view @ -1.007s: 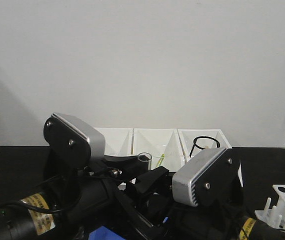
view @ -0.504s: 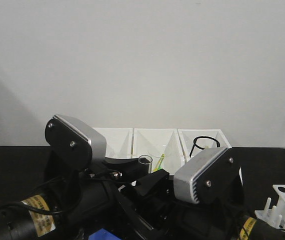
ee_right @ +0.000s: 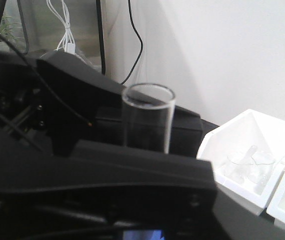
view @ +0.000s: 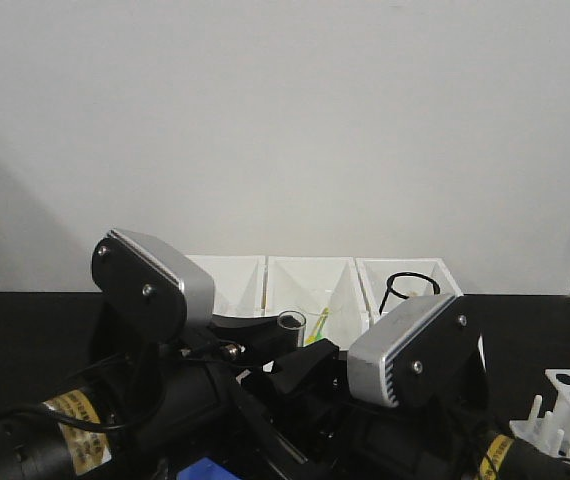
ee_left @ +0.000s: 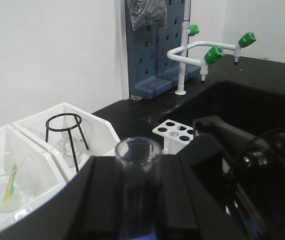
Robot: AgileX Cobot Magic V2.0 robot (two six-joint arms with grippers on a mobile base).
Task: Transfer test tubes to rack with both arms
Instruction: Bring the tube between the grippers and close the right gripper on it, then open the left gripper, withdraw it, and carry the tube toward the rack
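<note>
1. The left gripper [ee_left: 138,167] is clamped on a test tube [ee_left: 138,192], with one black finger [ee_left: 95,200] pressed to each side. The tube stands upright, and its open rim rises above them.
2. The right gripper [ee_right: 147,162] sits just beside the same tube, with black bodywork crossing its lower part. Whether this pincer is apart or together, I cannot tell.
3. The rack [ee_left: 176,131] stands on the black counter [ee_left: 132,112], to the right and apart from the tube.
4. Three white bins [view: 227,275] line the wall. One holds a black ring stand [ee_left: 65,131], and the next holds a beaker [ee_left: 5,182] with something yellow-green inside.
5. Farthest back, a white tap [ee_left: 185,50] with green nozzles stands before a blue pegboard [ee_left: 155,55].
</note>
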